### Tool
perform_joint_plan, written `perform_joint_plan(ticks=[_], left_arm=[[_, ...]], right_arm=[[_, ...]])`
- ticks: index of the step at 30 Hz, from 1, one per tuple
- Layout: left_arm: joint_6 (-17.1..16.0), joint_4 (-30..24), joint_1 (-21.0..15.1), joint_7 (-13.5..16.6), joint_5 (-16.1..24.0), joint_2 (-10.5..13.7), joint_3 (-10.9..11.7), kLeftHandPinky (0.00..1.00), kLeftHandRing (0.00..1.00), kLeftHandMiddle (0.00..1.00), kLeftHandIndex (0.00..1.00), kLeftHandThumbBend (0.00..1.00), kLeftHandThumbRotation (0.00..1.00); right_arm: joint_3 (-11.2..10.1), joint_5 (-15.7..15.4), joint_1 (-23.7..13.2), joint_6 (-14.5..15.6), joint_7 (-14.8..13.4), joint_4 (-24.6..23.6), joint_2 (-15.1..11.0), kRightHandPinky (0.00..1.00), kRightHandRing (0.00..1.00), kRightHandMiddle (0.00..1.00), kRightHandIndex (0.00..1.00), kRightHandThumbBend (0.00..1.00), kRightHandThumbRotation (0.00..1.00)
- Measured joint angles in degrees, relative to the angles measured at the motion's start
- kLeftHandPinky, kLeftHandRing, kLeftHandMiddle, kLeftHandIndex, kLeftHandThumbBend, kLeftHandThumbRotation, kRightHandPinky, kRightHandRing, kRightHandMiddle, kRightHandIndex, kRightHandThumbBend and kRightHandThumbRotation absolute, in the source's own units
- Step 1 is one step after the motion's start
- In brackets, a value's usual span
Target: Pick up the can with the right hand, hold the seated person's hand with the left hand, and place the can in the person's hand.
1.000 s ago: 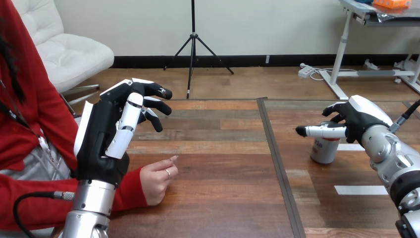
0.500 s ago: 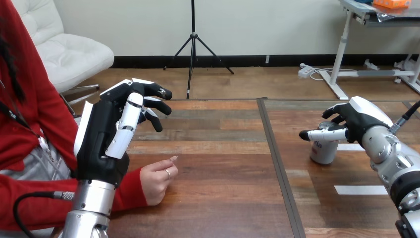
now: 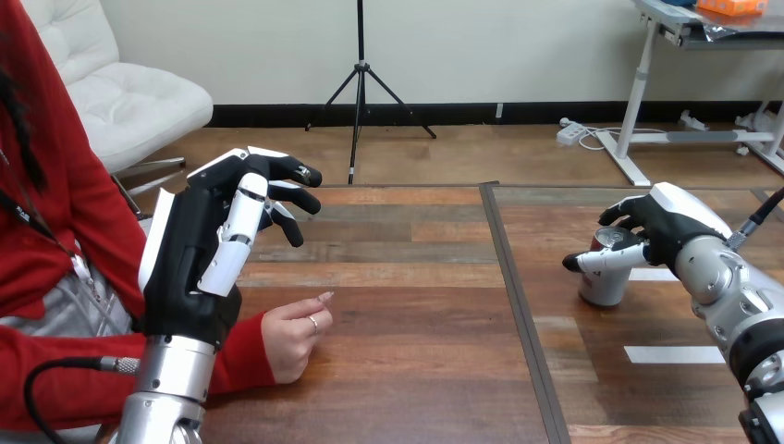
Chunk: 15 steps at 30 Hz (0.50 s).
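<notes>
Wooden table [image 3: 416, 370] boards run under both arms, split down the middle by a dark seam [image 3: 518, 305]. At the right side the robot's right hand [image 3: 661, 227] wraps the can [image 3: 601, 287]: its fingers curl over the can's top and far side, and its thumb [image 3: 601, 262] lies across the near face, pointing left. The can stands upright, seemingly on the wood and not yet lifted, just beside a white tape strip [image 3: 658, 275].

The left hand [image 3: 199, 259] is raised above the table's left part, fingers relaxed and slightly bent, holding nothing. Below it and apart from it, the person's hand [image 3: 291, 338] rests on the wood, loosely curled.

The step in hand appears to be the pick-up of the can. Next, the right hand likely needs to firm its grip and lift straight up without tipping the can. The left hand can stay where it is, clear of the person's hand, which would have to open to receive the can.
</notes>
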Motion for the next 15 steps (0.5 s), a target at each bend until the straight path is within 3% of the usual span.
perform_joint_plan(ticks=[15], left_arm=[[0.0, 0.0, 0.0, 0.0, 0.2, 0.0, 0.0, 0.23, 0.49, 0.55, 0.47, 0.07, 0.69]], right_arm=[[0.0, 0.0, 0.0, 0.1, 2.4, 0.0, -0.4, 0.74, 0.86, 0.86, 0.83, 0.89, 0.38]])
